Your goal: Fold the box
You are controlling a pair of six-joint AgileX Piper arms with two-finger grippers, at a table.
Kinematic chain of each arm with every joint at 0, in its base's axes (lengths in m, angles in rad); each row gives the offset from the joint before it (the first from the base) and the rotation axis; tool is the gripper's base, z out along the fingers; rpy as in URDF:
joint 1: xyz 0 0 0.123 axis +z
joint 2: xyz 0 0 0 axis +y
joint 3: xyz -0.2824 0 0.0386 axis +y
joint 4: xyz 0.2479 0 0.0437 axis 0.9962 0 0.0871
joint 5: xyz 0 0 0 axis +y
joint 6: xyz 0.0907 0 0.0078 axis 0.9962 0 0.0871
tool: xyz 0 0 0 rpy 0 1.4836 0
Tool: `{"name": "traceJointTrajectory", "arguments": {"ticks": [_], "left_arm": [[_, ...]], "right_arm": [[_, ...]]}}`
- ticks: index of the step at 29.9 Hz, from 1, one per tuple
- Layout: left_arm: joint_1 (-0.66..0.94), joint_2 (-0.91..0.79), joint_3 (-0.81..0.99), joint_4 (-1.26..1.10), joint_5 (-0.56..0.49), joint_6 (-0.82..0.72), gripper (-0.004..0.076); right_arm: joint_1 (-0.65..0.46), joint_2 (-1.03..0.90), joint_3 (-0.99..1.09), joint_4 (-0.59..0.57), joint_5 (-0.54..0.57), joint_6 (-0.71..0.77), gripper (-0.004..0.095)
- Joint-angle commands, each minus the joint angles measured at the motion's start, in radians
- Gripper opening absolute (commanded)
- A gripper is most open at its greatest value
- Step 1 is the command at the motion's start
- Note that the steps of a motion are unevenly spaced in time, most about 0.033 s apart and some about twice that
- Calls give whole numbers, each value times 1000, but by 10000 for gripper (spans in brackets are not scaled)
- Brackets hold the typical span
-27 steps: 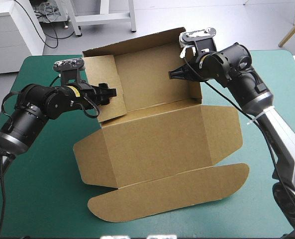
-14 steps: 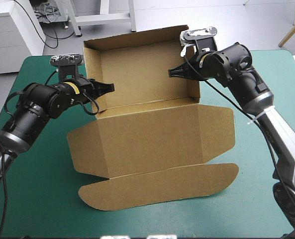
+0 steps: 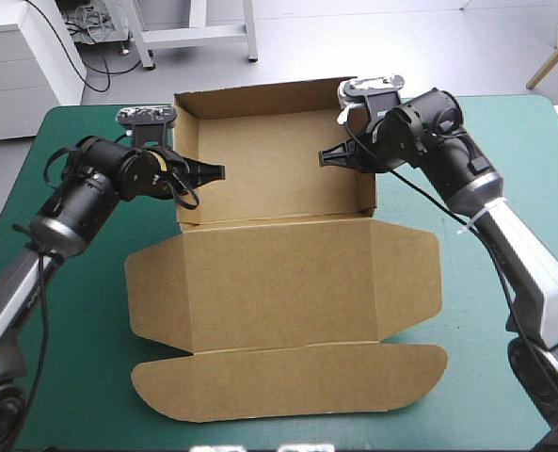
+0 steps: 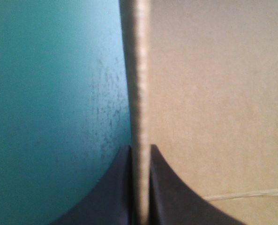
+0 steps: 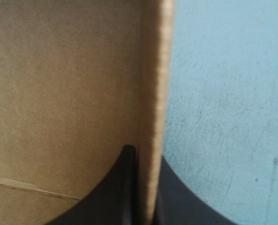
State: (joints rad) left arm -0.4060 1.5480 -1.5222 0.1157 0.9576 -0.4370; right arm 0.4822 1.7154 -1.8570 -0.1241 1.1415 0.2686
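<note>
Two pinches to log, one per side wall. Found the brown box [image 3: 269, 179] in the air above the teal-green cover [image 3: 71, 358] as an open tray, back wall [image 3: 269, 104] up, held between the two grippers. Found left gripper [image 3: 213, 172] clamped tight on the left side wall [image 3: 186, 132], board edge squeezed between its fingers [image 4: 113, 192], cover showing beside one finger, tray interior beside the other. Same for right gripper [image 3: 324, 157]: nipped down on the right side wall [image 3: 365, 184], wall edge between its fingers, brown inside face beside one, cover beside the other. Saw lid panel [image 3: 279, 301] hanging open short of both sets of fingers, toward the robot, rounded tuck flap [image 3: 288, 381] beyond that at the near table edge, neither touched. Judging the walls only stood up, not yet locked. Main worry: tearing or creasing board at the pinch through uneven pull by either arm. Second worry: skewing the tray in the air by dragging one wall further than the other, leaving corners out of square and the lid's side flaps [image 3: 156, 292] fouling the walls. Third: letting go too early and watching both walls spring outward. Also possible: bending a wall inward past upright under excess push toward the middle. Cannot tell from any view whether tucked at the corners. Worth keeping both pulls matched and slow.
</note>
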Motion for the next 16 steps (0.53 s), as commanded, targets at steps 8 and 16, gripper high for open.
{"name": "traceJointTrajectory", "arguments": {"ticks": [8, 16], "left_arm": [[-4, 215, -193, -29, 168, 42, -10], [-4, 312, -195, -89, 217, 54, -10]], "right_arm": [[-2, 46, 138, 32, -14, -31, -14], [-21, 96, 140, 42, -21, -29, -14]]}}
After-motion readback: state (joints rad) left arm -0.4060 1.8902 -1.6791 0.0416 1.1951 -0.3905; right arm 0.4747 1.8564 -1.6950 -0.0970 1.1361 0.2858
